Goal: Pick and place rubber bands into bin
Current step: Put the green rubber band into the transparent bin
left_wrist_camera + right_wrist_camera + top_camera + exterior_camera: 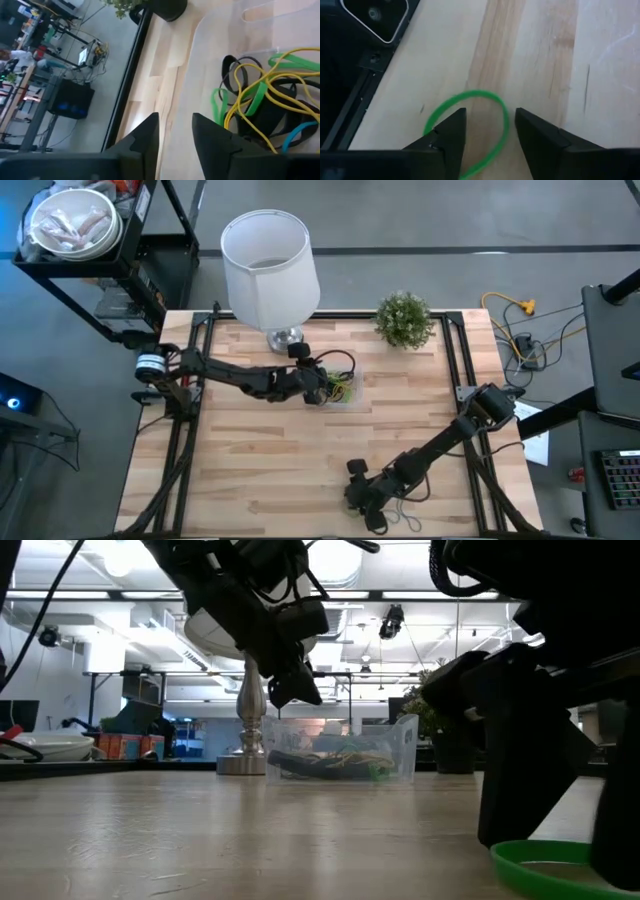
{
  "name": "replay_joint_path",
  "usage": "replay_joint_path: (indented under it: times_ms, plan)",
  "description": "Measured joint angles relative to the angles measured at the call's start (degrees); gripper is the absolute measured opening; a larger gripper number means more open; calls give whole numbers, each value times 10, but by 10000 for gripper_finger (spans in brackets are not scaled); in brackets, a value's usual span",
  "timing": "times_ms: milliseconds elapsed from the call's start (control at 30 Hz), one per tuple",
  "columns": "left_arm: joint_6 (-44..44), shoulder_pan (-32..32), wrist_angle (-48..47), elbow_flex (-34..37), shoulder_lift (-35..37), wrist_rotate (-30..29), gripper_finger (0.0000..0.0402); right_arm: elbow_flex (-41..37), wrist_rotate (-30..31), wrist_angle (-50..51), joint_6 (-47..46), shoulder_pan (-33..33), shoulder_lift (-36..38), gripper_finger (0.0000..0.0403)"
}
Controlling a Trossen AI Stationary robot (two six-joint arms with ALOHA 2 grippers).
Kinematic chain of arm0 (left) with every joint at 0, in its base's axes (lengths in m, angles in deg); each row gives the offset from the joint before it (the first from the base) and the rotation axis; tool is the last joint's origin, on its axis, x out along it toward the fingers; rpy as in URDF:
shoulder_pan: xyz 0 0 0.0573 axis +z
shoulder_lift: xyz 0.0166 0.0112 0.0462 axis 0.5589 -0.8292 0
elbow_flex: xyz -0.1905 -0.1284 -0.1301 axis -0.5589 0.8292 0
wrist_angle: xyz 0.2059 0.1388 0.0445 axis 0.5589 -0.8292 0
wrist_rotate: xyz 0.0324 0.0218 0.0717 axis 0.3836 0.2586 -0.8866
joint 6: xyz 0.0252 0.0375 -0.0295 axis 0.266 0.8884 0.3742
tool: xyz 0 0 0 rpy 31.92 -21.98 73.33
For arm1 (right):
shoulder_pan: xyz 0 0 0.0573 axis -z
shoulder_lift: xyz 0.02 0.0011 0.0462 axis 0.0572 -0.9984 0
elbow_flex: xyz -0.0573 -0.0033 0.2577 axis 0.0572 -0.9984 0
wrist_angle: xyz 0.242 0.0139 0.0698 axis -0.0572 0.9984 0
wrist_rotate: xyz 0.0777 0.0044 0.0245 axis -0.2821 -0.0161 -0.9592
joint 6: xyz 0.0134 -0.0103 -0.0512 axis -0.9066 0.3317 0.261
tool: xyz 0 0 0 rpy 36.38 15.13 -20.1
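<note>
The clear bin sits at mid-table near the lamp and holds a tangle of green, yellow, black and blue rubber bands. My left gripper is open and empty. It hovers just above the bin's left end, as the low view shows. My right gripper is open and low at the table's near edge. It stands over a green rubber band that lies flat on the wood. One side of the loop runs between the fingers. I cannot tell whether they touch it.
A lamp with a white shade stands right behind the bin, and a small potted plant is at the far edge. Thin loose bands lie by the right gripper near the table's near edge. Black rails run along both table sides.
</note>
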Motion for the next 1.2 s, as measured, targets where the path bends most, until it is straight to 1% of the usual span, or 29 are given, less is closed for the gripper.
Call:
replay_joint_path:
  times_ms: [100, 300, 433, 567, 633, 733, 967, 1100, 1200]
  plan:
    - [0, -10, -1, -2, 2, -23, 104, -1, 4, 9, 1, 1, 0, 127]
    - [2, -47, -3, -7, 21, -73, 105, -1, 17, 20, 45, 0, 1, 22]
    - [1, -90, -5, -6, 51, -79, 105, 4, 27, 24, 67, -2, 1, 10]
    - [-14, -152, -5, -6, 88, -80, 105, 21, 73, 45, 119, -14, -1, 8]
    - [-28, -189, -18, -5, 108, -84, 105, 39, 107, 69, 141, -21, -1, 8]
    - [-42, -249, -26, -2, 129, -110, 105, 76, 181, 127, 159, -31, -1, 8]
    - [-43, -386, -44, 2, 135, -274, 105, 162, 349, 291, 166, -39, 2, 8]
    - [-43, -443, -50, 3, 130, -339, 105, 197, 446, 351, 202, -25, 3, 8]
    - [-43, -473, -48, 3, 130, -361, 105, 220, 520, 380, 237, -3, 5, 8]
